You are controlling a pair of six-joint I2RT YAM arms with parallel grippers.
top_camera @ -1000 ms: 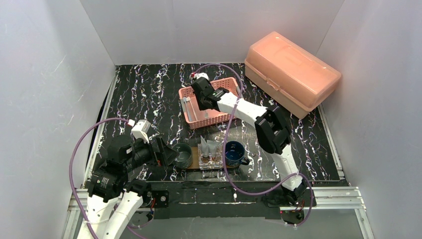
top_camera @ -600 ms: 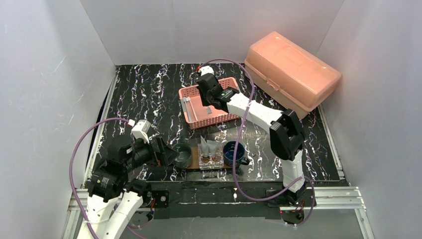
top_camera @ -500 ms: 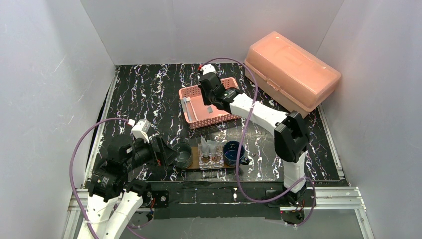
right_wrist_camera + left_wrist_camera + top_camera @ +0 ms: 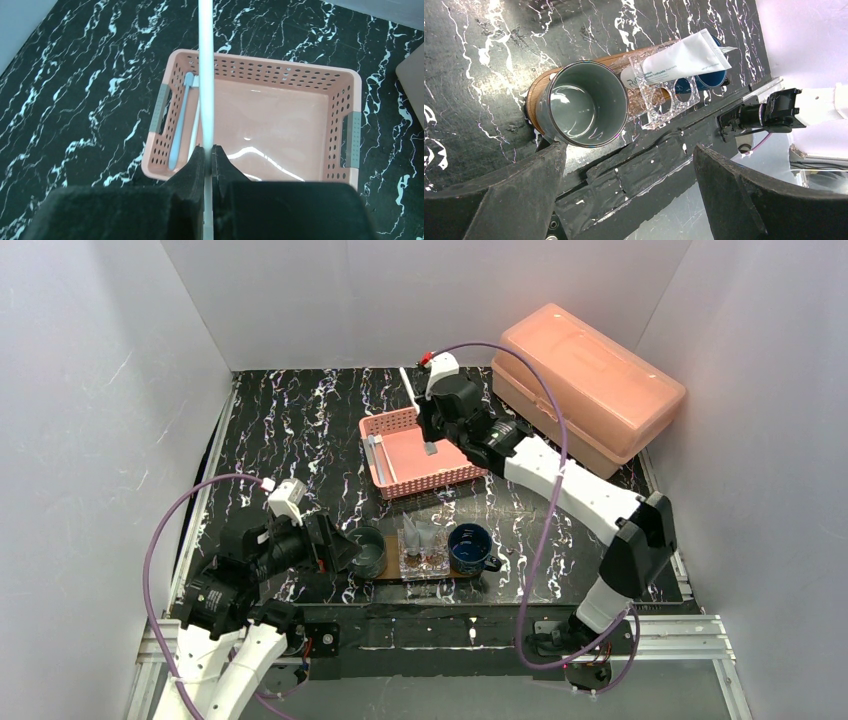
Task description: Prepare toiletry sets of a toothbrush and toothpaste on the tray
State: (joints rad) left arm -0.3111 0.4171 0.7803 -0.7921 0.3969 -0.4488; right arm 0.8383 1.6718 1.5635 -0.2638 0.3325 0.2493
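My right gripper point(image 4: 208, 150) is shut on a slim white toothbrush point(image 4: 205, 75), held above the pink mesh basket point(image 4: 280, 75); from the top view the toothbrush point(image 4: 410, 385) sticks out past the gripper point(image 4: 424, 420) toward the back. The brown wooden tray point(image 4: 390, 571) lies near the front edge with a grey-green cup point(image 4: 368, 550), a clear plastic rack point(image 4: 424, 558) holding white toothpaste tubes point(image 4: 420, 533), and a dark blue mug point(image 4: 470, 547). My left gripper point(image 4: 629, 150) stands wide open just left of the grey-green cup point(image 4: 581, 102), which looks empty.
Two more slim toothbrushes point(image 4: 179, 120) lie along the basket's left wall. A large salmon lidded box point(image 4: 585, 385) fills the back right corner. White walls close in the black marbled table on three sides.
My right arm has risen and swung back and right over the basket, carrying the white toothbrush up out of it. The left arm has stayed still.
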